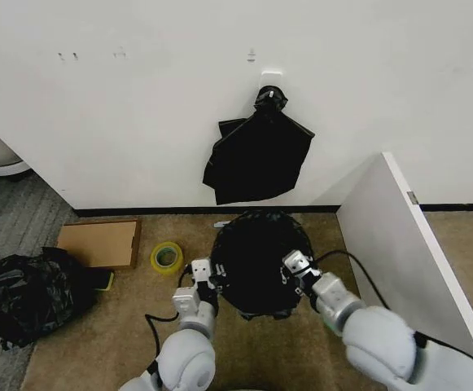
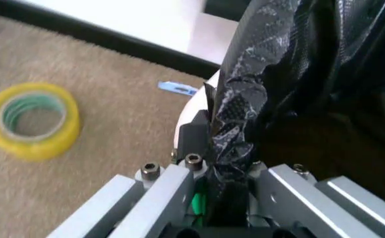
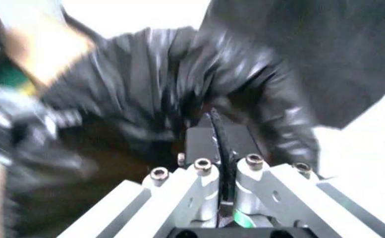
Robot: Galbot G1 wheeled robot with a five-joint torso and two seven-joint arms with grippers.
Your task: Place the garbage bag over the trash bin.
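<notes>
- Holding opposite sides of the garbage bag [image 1: 256,261], the left gripper [image 1: 201,274] and right gripper [image 1: 295,266] each had their jaws closed on a pinch of its black film, as the wrist views showed.
- The garbage bag sat draped over the trash bin [image 2: 195,106] on the carpet near the wall, with only a sliver of white bucket showing below the plastic.
- It looked thin, light, limp and glossy, so likely slippery and easy to tear; the hem at the rim seemed the sensible place to hold.
- The lined bin's inside looked dark; I could not tell of any contents.
- Left of it lay a yellow tape roll [image 1: 167,257].
</notes>
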